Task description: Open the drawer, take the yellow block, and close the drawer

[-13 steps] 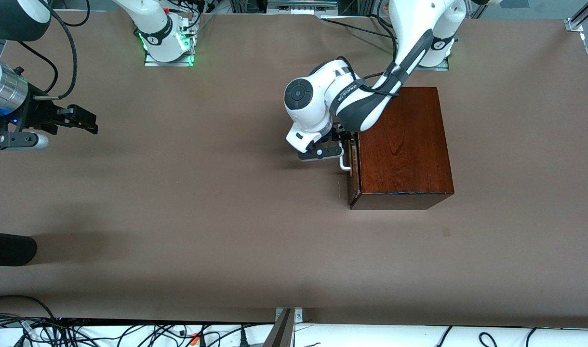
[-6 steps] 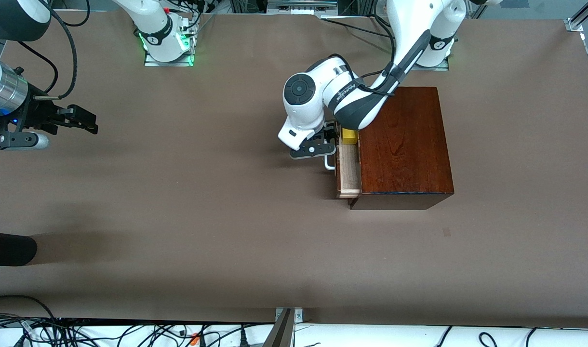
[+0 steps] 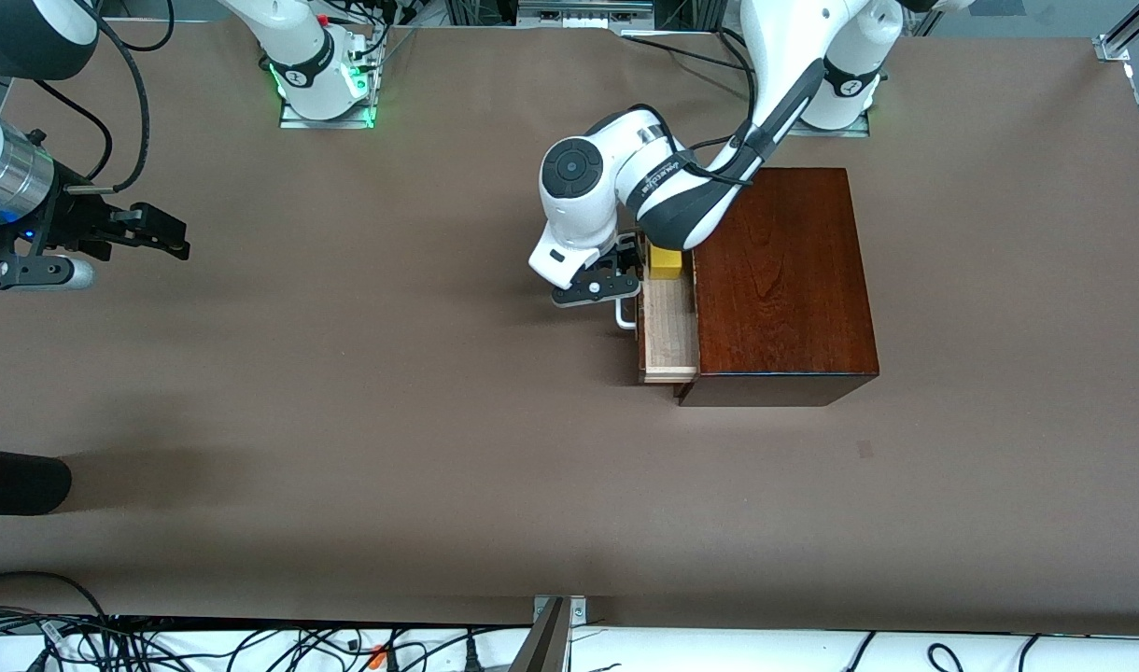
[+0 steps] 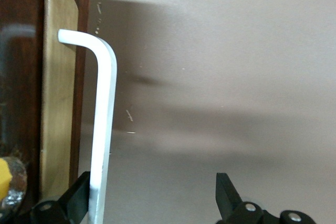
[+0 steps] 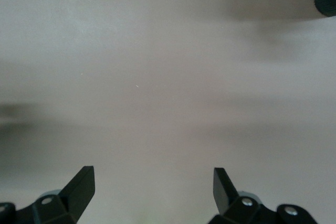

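Brown table covering (image 3: pixel 392 420), two arms mounted along its 12 o'clock edge in the front view.

Wooden box (image 3: pixel 784 280): dark reddish-brown, sits on the table toward my left arm's end, roughly 2 o'clock from table centre.

Drawer (image 3: pixel 670 327): partly pulled out of the box's 9 o'clock face, pale interior exposed as a narrow strip.

Yellow block (image 3: pixel 665 262): inside the drawer, at the 12 o'clock end of the exposed strip, partly under my left forearm. It lies on the drawer floor, not gripped.

White handle (image 3: pixel 625 317): U-shaped bar on the drawer front, at 9 o'clock from the drawer.

My left gripper (image 4: pixel 152 187): at the drawer front, jaws spread wide. The wrist view shows the handle bar running between my fingers, right up against one finger (image 4: pixel 79 198), with the second finger well apart from it. No squeeze on the bar; it is hooked rather than clamped.

My right gripper (image 3: pixel 163 233): waits above bare table at the right arm's end, about 9 o'clock from table centre, jaws spread wide with nothing between them.

Black rounded object (image 3: pixel 19 481): at the right arm's end of the table, 6 o'clock from my right gripper. I cannot tell what it is.
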Robot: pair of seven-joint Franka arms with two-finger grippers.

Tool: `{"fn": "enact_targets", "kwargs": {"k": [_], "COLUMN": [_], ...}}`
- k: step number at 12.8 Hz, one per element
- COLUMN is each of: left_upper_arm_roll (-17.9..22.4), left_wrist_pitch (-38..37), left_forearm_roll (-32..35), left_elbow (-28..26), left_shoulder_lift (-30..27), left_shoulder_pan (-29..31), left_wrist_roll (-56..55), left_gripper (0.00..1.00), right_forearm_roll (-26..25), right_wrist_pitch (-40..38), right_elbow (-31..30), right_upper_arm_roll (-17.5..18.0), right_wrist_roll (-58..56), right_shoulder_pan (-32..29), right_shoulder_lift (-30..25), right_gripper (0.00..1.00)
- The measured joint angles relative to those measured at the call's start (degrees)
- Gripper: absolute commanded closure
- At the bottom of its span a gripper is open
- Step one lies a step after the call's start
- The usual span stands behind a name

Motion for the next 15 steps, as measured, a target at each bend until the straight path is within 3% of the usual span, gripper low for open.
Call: {"fn": "enact_targets", "kwargs": {"k": [6, 12, 15], "left_upper_arm_roll": [-0.29, -0.12, 0.07], "left_wrist_pitch": [-0.73, -18.38, -24.43], "left_forearm_roll": [-0.20, -0.20, -0.19], "left_elbow": [2.51, 13.93, 17.18], "left_shoulder_lift": [0.64, -0.23, -3.60], "left_shoulder_pan": [-0.86, -0.18, 6.28], "left_wrist_roll": [-0.23, 5.73, 14.68], "left_gripper": [0.00, 0.00, 0.00], "right_forearm_roll": [0.00, 0.00, 0.00], "right_wrist_pitch": [0.00, 0.00, 0.00], "right_elbow": [0.00, 0.00, 0.01], "right_upper_arm_roll": [0.00, -0.01, 0.07], "right_wrist_roll": [0.00, 0.00, -0.02], "right_shoulder_pan": [0.00, -0.01, 0.01], "right_shoulder_lift": [0.00, 0.00, 0.00], "right_gripper": [0.00, 0.00, 0.00]}}
